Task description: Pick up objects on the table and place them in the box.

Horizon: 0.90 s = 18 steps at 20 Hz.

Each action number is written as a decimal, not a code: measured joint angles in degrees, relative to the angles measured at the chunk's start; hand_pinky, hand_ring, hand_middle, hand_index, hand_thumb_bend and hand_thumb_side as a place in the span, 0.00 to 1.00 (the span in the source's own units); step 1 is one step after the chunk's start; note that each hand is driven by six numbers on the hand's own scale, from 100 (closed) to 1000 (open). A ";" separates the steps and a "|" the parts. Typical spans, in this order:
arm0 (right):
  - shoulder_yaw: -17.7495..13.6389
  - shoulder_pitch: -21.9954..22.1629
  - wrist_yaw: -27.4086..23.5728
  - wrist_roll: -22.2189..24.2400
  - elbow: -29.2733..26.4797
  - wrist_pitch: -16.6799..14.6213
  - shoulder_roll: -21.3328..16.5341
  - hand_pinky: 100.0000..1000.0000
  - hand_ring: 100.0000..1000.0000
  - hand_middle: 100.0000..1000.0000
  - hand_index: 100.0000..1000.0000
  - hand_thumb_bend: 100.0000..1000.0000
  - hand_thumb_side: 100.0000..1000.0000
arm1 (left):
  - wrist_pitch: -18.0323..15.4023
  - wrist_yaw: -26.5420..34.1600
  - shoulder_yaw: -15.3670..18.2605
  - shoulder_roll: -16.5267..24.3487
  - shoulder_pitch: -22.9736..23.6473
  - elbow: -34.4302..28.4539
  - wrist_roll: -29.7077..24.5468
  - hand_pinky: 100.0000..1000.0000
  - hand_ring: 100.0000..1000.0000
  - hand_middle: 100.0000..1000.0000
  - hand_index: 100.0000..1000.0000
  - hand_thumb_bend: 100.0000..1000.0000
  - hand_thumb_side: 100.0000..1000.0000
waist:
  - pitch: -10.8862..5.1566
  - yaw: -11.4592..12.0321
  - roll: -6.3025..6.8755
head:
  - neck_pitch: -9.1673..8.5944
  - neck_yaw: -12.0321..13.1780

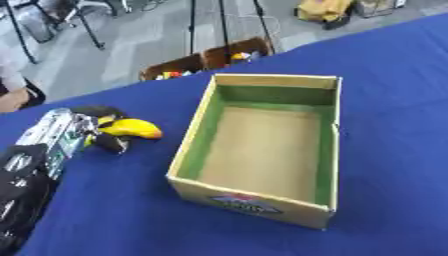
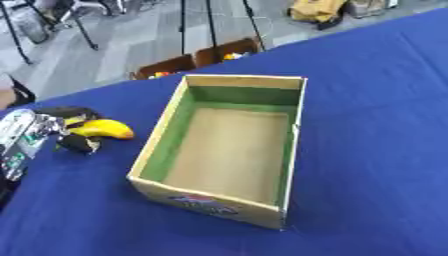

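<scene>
Blue cloth-covered table (image 1: pixel 114 210) fills most of the view, lying askew. Open rectangular cardboard box (image 1: pixel 262 150) sits near the middle of it: tan floor, green-lined inner walls, a printed label on its near outer wall; nothing lies inside. The robot's left hand (image 1: pixel 92 131), black fingers on a silver and black forearm, enters from the left edge and sits well left of the box. Its dark fingers are spread open on either side of a yellow curved banana-shaped object (image 1: pixel 131 128), one finger arching over the top and another below; the yellow end pokes out toward the box, apart from its wall. Whether the object rests on the cloth or is lifted just off it, cannot tell. Right hand shows in neither view. Beyond the far table edge, on the grey floor, two brown crates (image 1: pixel 206 61) holding small coloured items stand side by side.
</scene>
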 measured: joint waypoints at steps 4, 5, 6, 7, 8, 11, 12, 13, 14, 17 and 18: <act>0.00 0.00 0.00 -0.16 0.00 0.16 0.00 0.68 0.85 0.78 0.90 0.00 1.00 | -0.26 0.82 0.00 0.00 0.00 0.26 1.16 0.85 0.90 0.98 1.00 0.00 0.33 | 0.02 -0.02 0.00 | 0.00 0.00; 0.00 0.01 0.00 -0.18 0.00 0.17 0.00 0.68 0.85 0.78 0.90 0.00 1.00 | -0.30 1.08 0.00 0.00 0.00 0.31 1.46 0.83 0.89 0.97 0.99 0.00 0.33 | 0.04 -0.02 0.01 | 0.00 0.00; 0.00 0.01 -0.01 -0.21 0.00 0.19 0.00 0.68 0.85 0.78 0.90 0.00 1.00 | -0.31 1.23 0.00 0.00 0.00 0.33 1.74 0.80 0.86 0.95 0.98 0.00 0.33 | 0.05 -0.02 0.01 | 0.00 0.00; 0.00 0.01 -0.02 -0.26 0.00 0.23 0.00 0.68 0.85 0.78 0.90 0.00 1.00 | -0.30 1.37 0.00 0.00 0.00 0.34 2.05 0.78 0.85 0.94 0.97 0.00 0.33 | 0.06 -0.02 0.01 | 0.00 -0.01; 0.00 0.02 -0.03 -0.32 0.00 0.27 0.00 0.68 0.85 0.78 0.90 0.00 1.00 | -0.26 1.51 0.00 0.00 0.00 0.37 2.30 0.77 0.83 0.92 0.96 0.00 0.33 | 0.07 -0.02 0.01 | 0.00 -0.01; -0.02 0.02 -0.04 -0.44 0.00 0.37 0.00 0.68 0.85 0.78 0.90 0.00 1.00 | -0.06 1.71 0.00 0.00 0.01 0.70 3.01 0.70 0.80 0.90 0.92 0.00 0.32 | 0.07 -0.02 0.01 | 0.00 -0.02; -0.02 0.02 -0.04 -0.45 0.00 0.38 0.00 0.68 0.85 0.78 0.90 0.00 1.00 | 0.04 1.73 0.00 0.00 0.01 0.77 3.26 0.70 0.80 0.90 0.92 0.00 0.32 | 0.07 -0.02 0.01 | 0.00 -0.03; -0.02 0.02 -0.04 -0.46 0.00 0.38 0.00 0.68 0.85 0.78 0.90 0.00 1.00 | 0.14 1.77 0.00 0.00 0.01 0.91 3.49 0.69 0.81 0.90 0.91 0.00 0.32 | 0.07 -0.02 0.01 | 0.00 -0.04; -0.02 0.03 -0.04 -0.47 0.00 0.38 0.00 0.68 0.85 0.78 0.90 0.00 1.00 | 0.27 1.88 0.00 0.00 0.01 1.04 3.65 0.70 0.82 0.90 0.91 0.00 0.32 | 0.07 -0.02 0.01 | 0.00 -0.04; -0.02 0.03 -0.05 -0.54 0.00 0.43 0.00 0.68 0.85 0.78 0.90 0.00 1.00 | 0.61 2.26 0.00 0.00 0.01 1.32 4.00 0.70 0.83 0.91 0.92 0.00 0.32 | 0.07 -0.02 0.01 | 0.00 -0.05; -0.02 0.04 -0.07 -0.57 0.00 0.45 0.00 0.68 0.85 0.78 0.91 0.00 1.00 | 0.68 2.35 0.00 0.00 0.01 1.40 4.07 0.70 0.83 0.91 0.92 0.00 0.33 | 0.07 -0.02 0.01 | 0.00 -0.05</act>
